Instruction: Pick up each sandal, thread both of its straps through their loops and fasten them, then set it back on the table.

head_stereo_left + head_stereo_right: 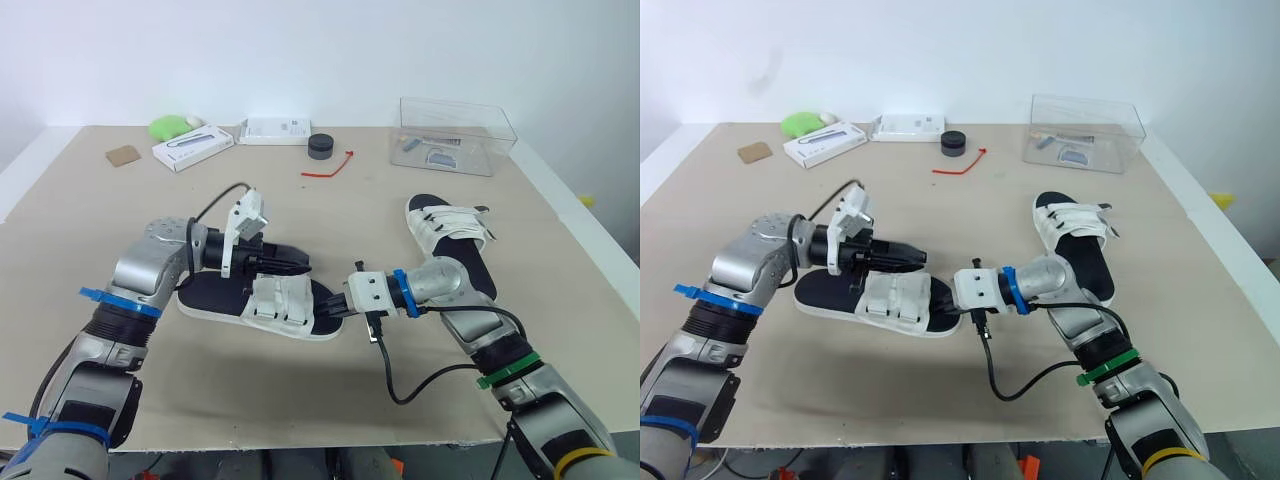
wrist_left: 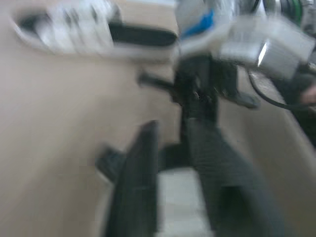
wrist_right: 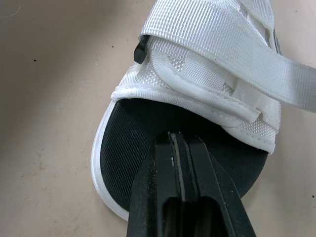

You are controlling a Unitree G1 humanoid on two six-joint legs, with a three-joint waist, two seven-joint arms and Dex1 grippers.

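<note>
The strap-fastening step on the near sandal (image 1: 215,298) is judged to be in hand. It lies flat on the table (image 1: 380,215) between the two arms, not lifted, with its heel to the left and its toe to the right. The left gripper (image 1: 298,264) is held just over the sandal's far edge, beside the white straps (image 1: 278,300); it is slightly open, though whether it is closing cannot be told. At the toe end the right gripper (image 1: 333,308) is seen closed, with nothing between its fingers (image 3: 153,187), its tip set on or just above the black footbed. In the right wrist view a strap end (image 3: 291,86) is seen running loose past the sandal's side, so fastening is judged unfinished. The next move is thought to call for that end to be pinched and drawn through its loop while the sole is kept from sliding; the right gripper would have to be opened first if it were to do the pinching. Further right a second sandal (image 1: 470,265) is laid beside the right forearm; whether its straps are done cannot be told. Along the far edge, well apart from the work, are found a cardboard piece (image 1: 123,155), a green object (image 1: 168,127), a long white box (image 1: 193,147), a white packet (image 1: 275,130), a black round object (image 1: 320,145), a red tie (image 1: 328,168) and a clear plastic box (image 1: 457,135). Only the black cable (image 1: 385,370), looped near the toe, is judged a possible snag.
</note>
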